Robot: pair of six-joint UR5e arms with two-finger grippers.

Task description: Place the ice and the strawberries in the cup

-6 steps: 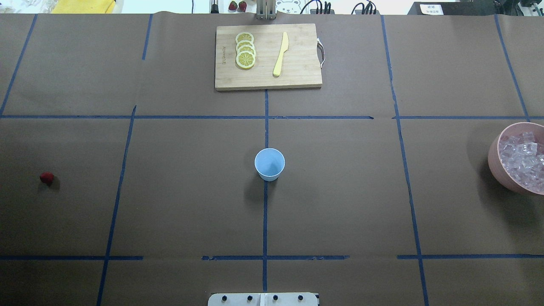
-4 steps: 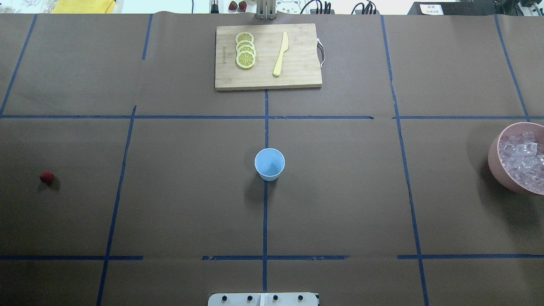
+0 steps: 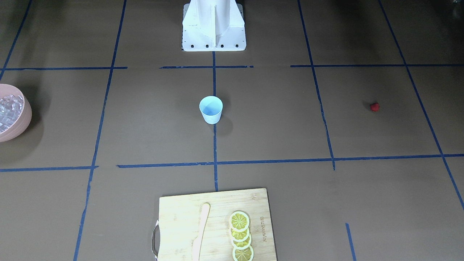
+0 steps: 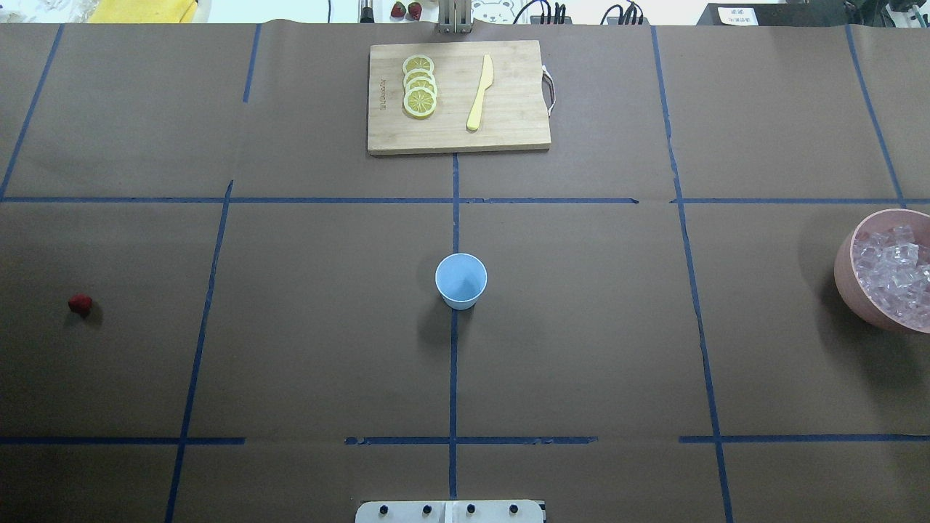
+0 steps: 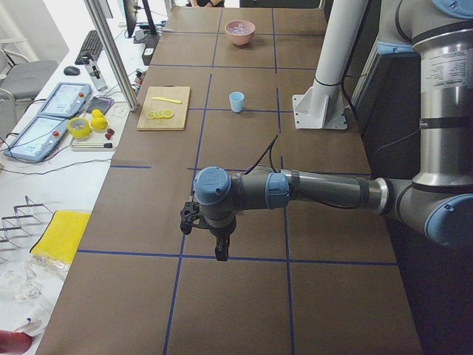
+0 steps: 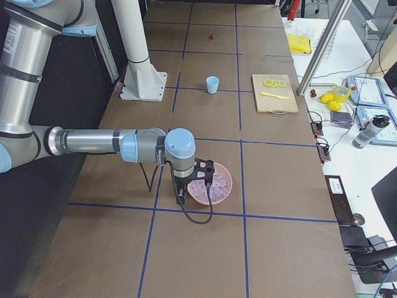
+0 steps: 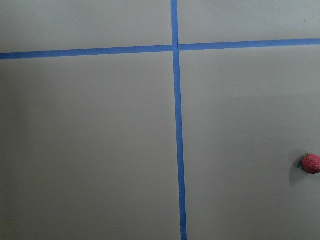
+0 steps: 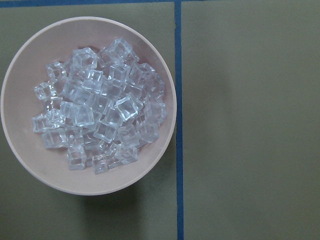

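Note:
The pale blue cup stands upright and empty at the table's middle, also in the front view. The ice is a heap of clear cubes in a pink bowl at the far right; the right wrist view looks straight down on the ice. The red strawberry lies alone at the far left, at the right edge of the left wrist view. My left gripper hangs over the table near the strawberry's area. My right gripper hangs at the bowl's edge. Both are open.
A wooden cutting board at the back middle carries several lemon slices and a yellow knife. Blue tape lines divide the brown table cover. The robot's white base stands at the near edge.

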